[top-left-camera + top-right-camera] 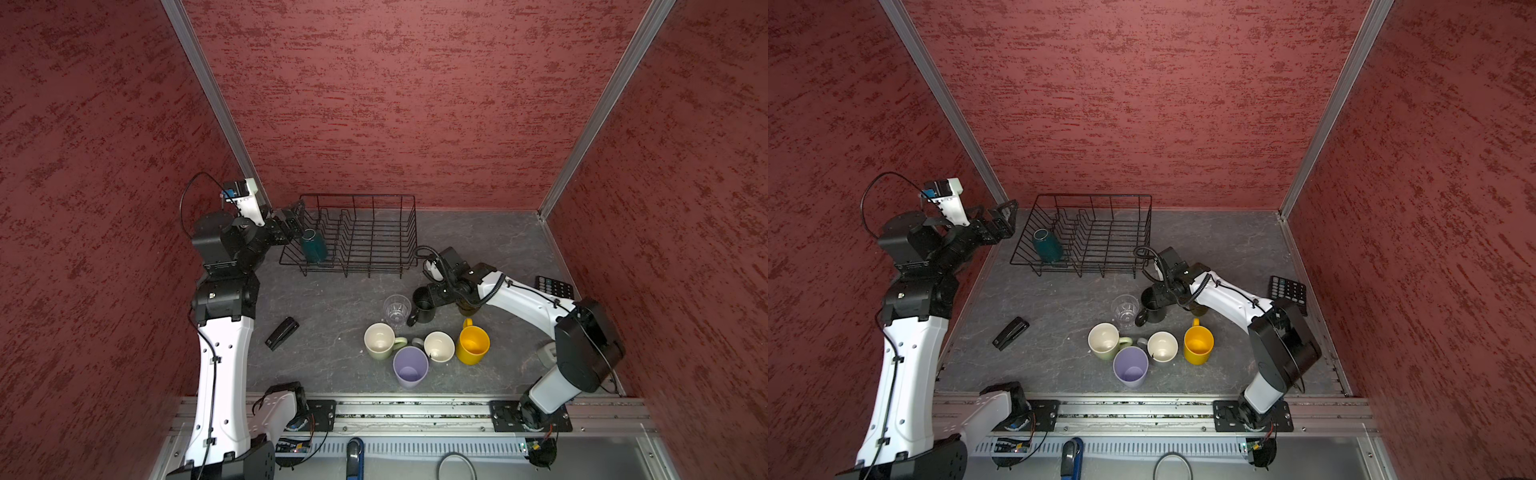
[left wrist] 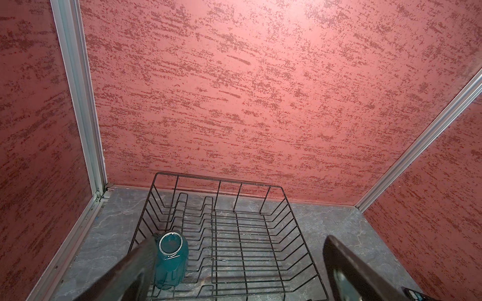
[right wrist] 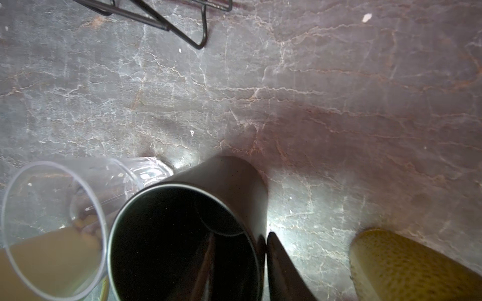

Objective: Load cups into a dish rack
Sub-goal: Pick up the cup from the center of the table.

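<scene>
**Teal mug racked, right end effector at the black mug**

Surface (image 1: 332, 297): grey marbled slab. The dish rack (image 1: 357, 195) stands at the back, left of centre.

Left arm (image 1: 224, 353) is raised, with the forearm reaching to the rack's left end. Left end effector (image 1: 297, 217) hangs at that rim, released, fingers (image 2: 130, 268) spread wide with nothing between them.

Right arm (image 1: 523, 303) is low, stretched from its base toward centre, wrist pitched down. Right end effector (image 1: 428, 296) is at the black mug (image 1: 424, 313).

View differences:
- Top views hide the right fingers behind the wrist. The right wrist view shows them straddling the mug's rim, one inside and one outside against the wall. Clamped or not: cannot tell.
- The left wrist view shows the teal mug (image 2: 170, 260) bottom up at the rack's left end, toward the front, foot ring visible. Top views show the same.
- The amber tumbler (image 3: 404, 265) is plain in the right wrist view, near the black mug. In top views it is mostly under the right arm.
- Only top views show the whole front cluster on the surface: lilac tumbler (image 1: 410, 368), pale green mug (image 1: 379, 340), yellow mug (image 1: 472, 345), grey mug (image 1: 439, 347).
- The clear glass (image 1: 397, 309) stands just beside the black mug in both top views and the right wrist view.
- The calculator (image 1: 555, 286) is by the right wall. The stapler (image 1: 282, 332) lies left of the cups.
</scene>
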Controlling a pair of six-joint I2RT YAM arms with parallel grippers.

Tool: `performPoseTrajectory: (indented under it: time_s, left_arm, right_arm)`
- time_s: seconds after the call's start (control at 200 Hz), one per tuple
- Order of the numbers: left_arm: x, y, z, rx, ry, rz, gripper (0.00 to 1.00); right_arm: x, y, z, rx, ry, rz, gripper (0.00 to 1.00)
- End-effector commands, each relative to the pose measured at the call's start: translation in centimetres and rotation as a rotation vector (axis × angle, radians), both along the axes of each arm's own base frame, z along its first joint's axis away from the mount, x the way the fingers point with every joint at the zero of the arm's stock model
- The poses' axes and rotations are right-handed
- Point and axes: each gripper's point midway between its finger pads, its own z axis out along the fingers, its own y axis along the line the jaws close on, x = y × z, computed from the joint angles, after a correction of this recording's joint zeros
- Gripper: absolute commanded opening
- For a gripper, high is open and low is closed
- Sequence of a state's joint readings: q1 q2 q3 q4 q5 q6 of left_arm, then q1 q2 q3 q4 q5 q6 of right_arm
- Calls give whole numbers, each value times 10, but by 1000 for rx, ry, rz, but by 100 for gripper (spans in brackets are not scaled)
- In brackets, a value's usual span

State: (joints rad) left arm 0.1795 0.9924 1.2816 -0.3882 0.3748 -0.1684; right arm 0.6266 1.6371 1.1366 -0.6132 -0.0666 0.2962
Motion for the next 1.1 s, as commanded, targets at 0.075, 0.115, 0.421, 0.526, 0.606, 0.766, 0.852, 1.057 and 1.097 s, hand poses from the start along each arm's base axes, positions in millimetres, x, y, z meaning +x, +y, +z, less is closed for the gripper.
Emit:
performPoseTrajectory:
  time_s: [0.075, 0.115, 0.421, 0.526, 0.606, 0.766, 0.852, 1.057, 1.097]
  left_arm:
    - [-6, -7, 10, -20, -59, -50, 100]
    - [-6, -8, 10, -20, -68, -53, 100]
    - [-8, -12, 11, -34, -99, -81, 100]
    - [-8, -15, 12, -39, -118, -96, 100]
    - [-10, -17, 15, -30, -152, -112, 100]
    - [-19, -24, 26, -5, -229, -150, 100]
    - [-23, -30, 30, 11, -267, -180, 100]
    - [-26, -36, 34, 27, -332, -218, 100]
    - [-27, -39, 34, 32, -342, -235, 100]
  right_arm:
    - [7, 0, -4, -34, -26, -5, 24]
    - [6, -2, -5, -45, -27, -4, 21]
    - [6, -19, 1, -134, -52, 3, 7]
    - [6, -19, 8, -131, -61, 1, 1]
    - [7, -18, 15, -115, -70, -5, 0]
    - [8, -21, 33, -91, -88, -29, 0]
    - [9, -28, 45, -78, -100, -53, 0]
    - [17, -44, 78, 21, -143, -120, 0]
    - [19, -48, 87, 44, -156, -133, 0]
